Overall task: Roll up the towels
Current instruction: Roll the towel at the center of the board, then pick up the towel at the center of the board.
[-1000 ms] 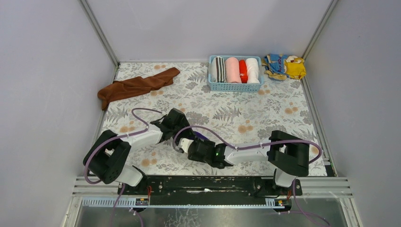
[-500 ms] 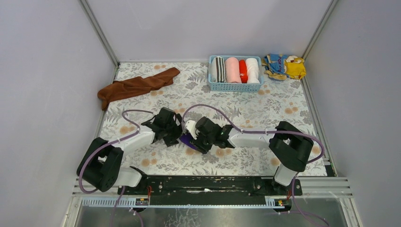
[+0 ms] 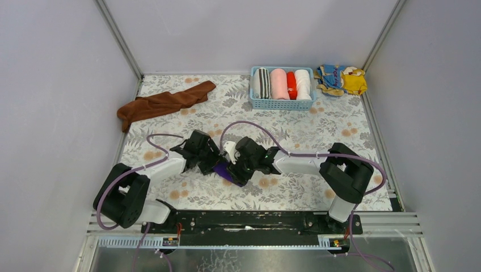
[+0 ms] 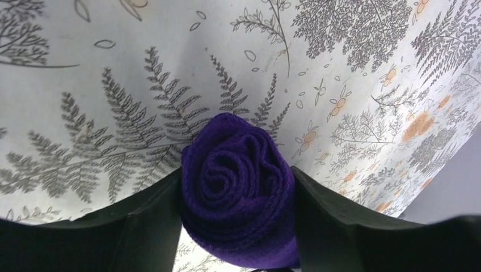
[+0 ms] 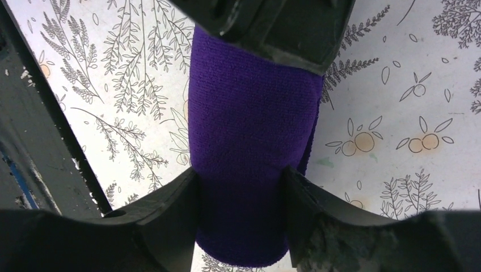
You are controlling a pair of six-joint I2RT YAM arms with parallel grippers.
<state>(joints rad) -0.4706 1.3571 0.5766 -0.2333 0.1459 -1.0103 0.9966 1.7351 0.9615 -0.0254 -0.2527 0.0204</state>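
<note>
The deep purple towel (image 3: 226, 170) is a tight roll lying on the fern-print table. Its spiral end (image 4: 237, 187) faces the left wrist camera, between the two fingers of my left gripper (image 4: 237, 171), which press on either side of it. My right gripper (image 5: 240, 173) is shut across the roll's body (image 5: 249, 124), with the left gripper's black fingers (image 5: 272, 28) at the roll's far end. From above, the left gripper (image 3: 211, 162) and right gripper (image 3: 238, 168) meet at the roll. The rust-brown towel (image 3: 164, 103) lies crumpled and unrolled at the far left.
A blue basket (image 3: 282, 103) at the back holds striped, pink, red and white rolled towels. A yellow-and-blue patterned cloth (image 3: 342, 79) lies to its right. Grey walls close in both sides and the back.
The right gripper has moved away from the near edge, and both now close together on the purple roll. Over the last half second they hardly moved.
</note>
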